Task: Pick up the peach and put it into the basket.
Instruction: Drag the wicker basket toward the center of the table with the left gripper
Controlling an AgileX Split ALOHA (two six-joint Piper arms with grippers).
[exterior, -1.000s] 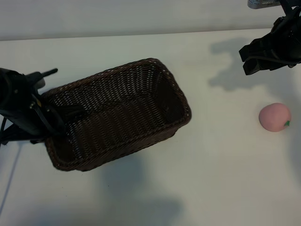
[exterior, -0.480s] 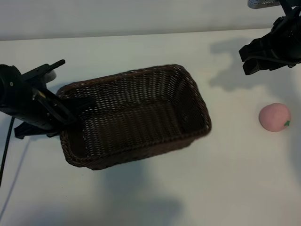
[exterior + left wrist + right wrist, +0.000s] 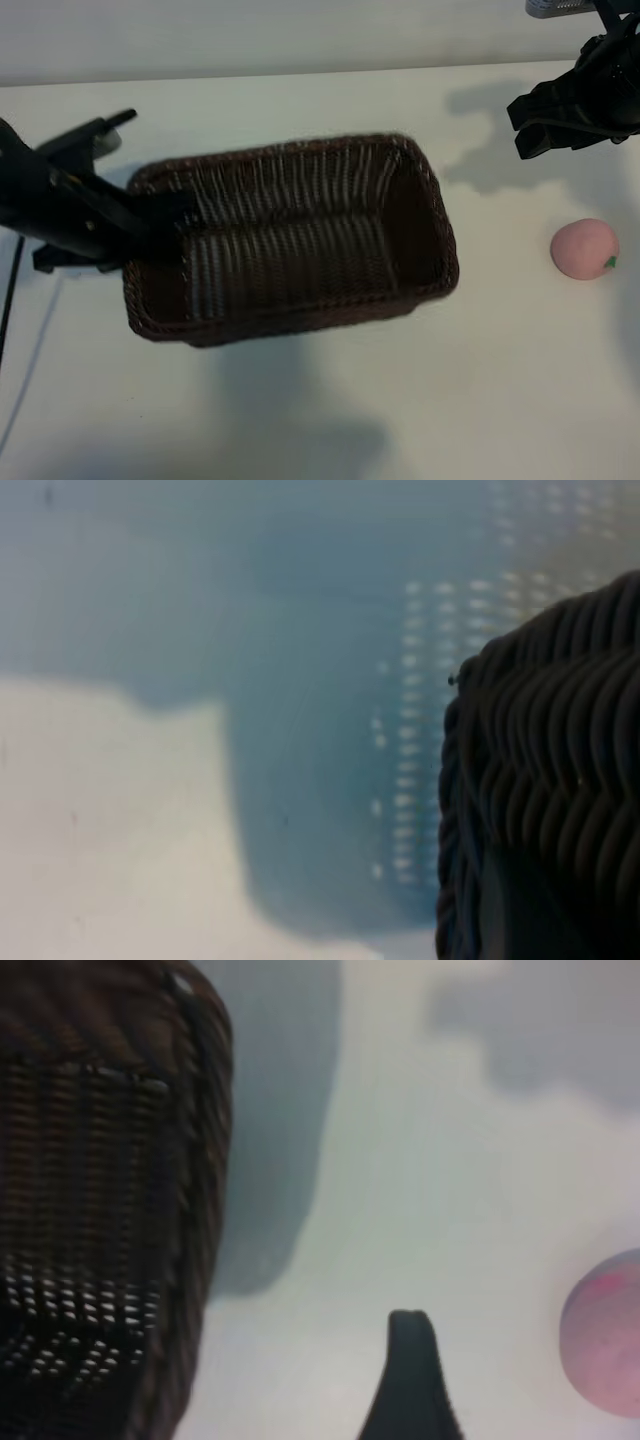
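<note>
Gripping the left short end of the basket (image 3: 300,240), the left gripper (image 3: 150,225) has its fingers clamped on the braided rim there, one finger reaching inside the basket and the black arm stretching away toward the left edge of the exterior view. This large, dark brown wicker basket sits in the middle of the white table (image 3: 450,400), its long sides running roughly left to right. Its weave looks smeared, so fine detail inside cannot be made out, though nothing round or pink shows within it. A soft shadow lies on the table below the basket.

On the right side of the table rests the peach (image 3: 585,249), a small pink ball with a tiny green leaf mark on its lower right. It sits well apart from the basket, with bare table between them.

Hanging above the far right corner of the table is the right gripper (image 3: 540,125), a black assembly with its fingers apart and nothing between them. It is near the peach but not touching it, and it casts a grey shadow on the table to its left.

From the right wrist view, one dark fingertip (image 3: 410,1360) shows in front, the peach at one edge and the basket wall at the other. From the left wrist view, only woven rim fills one side against pale table.
</note>
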